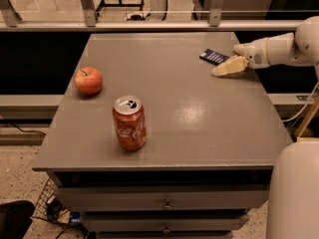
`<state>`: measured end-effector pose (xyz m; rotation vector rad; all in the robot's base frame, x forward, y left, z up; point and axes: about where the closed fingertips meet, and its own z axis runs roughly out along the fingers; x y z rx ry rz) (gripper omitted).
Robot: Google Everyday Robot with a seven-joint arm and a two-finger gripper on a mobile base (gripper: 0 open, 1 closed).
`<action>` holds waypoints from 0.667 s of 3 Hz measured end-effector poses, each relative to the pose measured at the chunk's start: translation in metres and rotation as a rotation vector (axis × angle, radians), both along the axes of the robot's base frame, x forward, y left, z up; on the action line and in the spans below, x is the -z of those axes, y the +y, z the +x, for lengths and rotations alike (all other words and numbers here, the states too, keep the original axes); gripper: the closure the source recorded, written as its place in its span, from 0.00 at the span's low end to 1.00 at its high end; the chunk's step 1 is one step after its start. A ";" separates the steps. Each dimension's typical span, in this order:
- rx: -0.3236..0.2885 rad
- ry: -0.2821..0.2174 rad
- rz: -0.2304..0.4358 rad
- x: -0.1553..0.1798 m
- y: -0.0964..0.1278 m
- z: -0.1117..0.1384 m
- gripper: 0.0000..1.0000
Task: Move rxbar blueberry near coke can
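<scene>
**Jaws open beside the bar, grasp yet to be made**

Jaws stand apart on the gripper (pixel 228 59), and nothing is held between them. It sits low over the far right of the tabletop (pixel 199 128), reaching in from the right edge. The rxbar blueberry (pixel 213 56) lies flat just to its left. The lower jaw is right against the bar's near corner, though whether it actually touches the wrapper I cannot tell.

Over at the front left, the coke can (pixel 129 122) stands upright, well apart from the bar. A red apple (pixel 88 80) sits behind and to the left of the can.

By my read this is the reach-and-grasp step, and the carry has not begun. The next move calls for settling the jaws around that thin, flat wrapper and closing on it cleanly. Then comes a lift and a diagonal carry toward the front left. The bar must go down beside the can without knocking it over, and it should stay clear of the apple.
</scene>
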<state>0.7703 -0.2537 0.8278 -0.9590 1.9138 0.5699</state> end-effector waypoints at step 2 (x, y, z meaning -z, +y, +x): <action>-0.005 0.004 0.002 0.000 0.003 0.001 0.72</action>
